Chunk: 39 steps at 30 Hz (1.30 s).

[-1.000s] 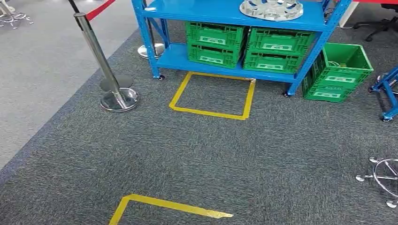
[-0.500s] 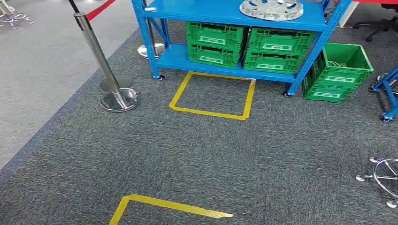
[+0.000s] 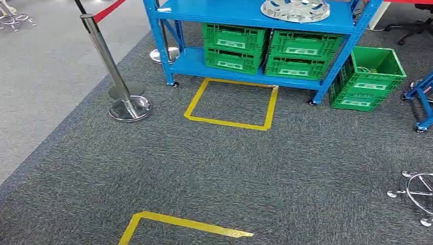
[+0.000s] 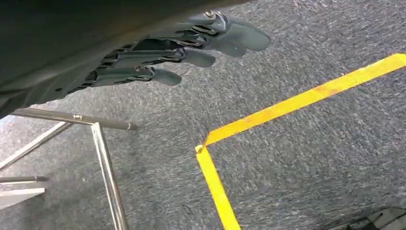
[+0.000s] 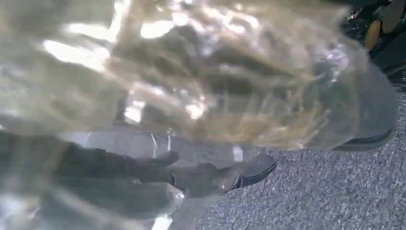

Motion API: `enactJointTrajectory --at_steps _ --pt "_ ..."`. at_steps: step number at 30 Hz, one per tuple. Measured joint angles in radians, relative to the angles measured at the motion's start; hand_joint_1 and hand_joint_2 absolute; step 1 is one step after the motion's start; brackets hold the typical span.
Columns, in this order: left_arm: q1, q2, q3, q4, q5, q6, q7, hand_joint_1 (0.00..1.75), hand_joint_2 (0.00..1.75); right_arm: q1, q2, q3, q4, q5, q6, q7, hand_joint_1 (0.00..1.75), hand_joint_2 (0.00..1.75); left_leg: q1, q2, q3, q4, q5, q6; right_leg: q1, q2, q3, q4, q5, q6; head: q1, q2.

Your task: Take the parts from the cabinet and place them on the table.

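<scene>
Dark grey carpet is filling most of my head view, with a paler grey floor running down the left side. At the top centre, one blue cabinet [image 3: 190, 60] on small wheels is standing with two shelves showing. One silver wheel-cover part [image 3: 295, 9] is lying on the upper shelf at the top right, partly cut off by the frame edge. Four green crates [image 3: 265, 50] are sitting on the lower shelf, stacked two and two, side by side. Two more green crates [image 3: 368, 78], stacked one on the other, are standing on the carpet just right of the cabinet.

One yellow tape square [image 3: 232, 103] is lying on the carpet right in front of the cabinet. A second tape outline [image 3: 179, 223] is showing at the bottom centre. One chrome barrier post [image 3: 113, 71] is standing at the left, with a second post base [image 3: 164, 53] behind the cabinet leg. A chrome chair base [image 3: 417, 196] is peeking in at the lower right.

In my left wrist view, the left hand [image 4: 182, 50] is hanging at the upper left, its fingers stretched out, close alongside one another and holding nothing, above a yellow tape corner.

In my right wrist view, the right hand [image 5: 201, 179] is lying at the lower left, dark fingers curving beneath a crinkled clear plastic bag [image 5: 230, 76] that is covering the upper frame. I cannot tell whether it is gripping the bag.
</scene>
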Motion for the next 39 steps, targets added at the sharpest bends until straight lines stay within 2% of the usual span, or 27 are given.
enactJointTrajectory --at_steps 39 --pt "0.000 0.000 -0.006 0.000 0.008 0.015 0.002 0.00 0.00 -0.003 0.000 0.013 0.000 0.014 0.000 0.001 0.00 0.00 0.000 0.000 0.000 0.000 0.000 0.000 0.000 0.000 0.000 0.000 0.000 0.000 0.000 0.000"
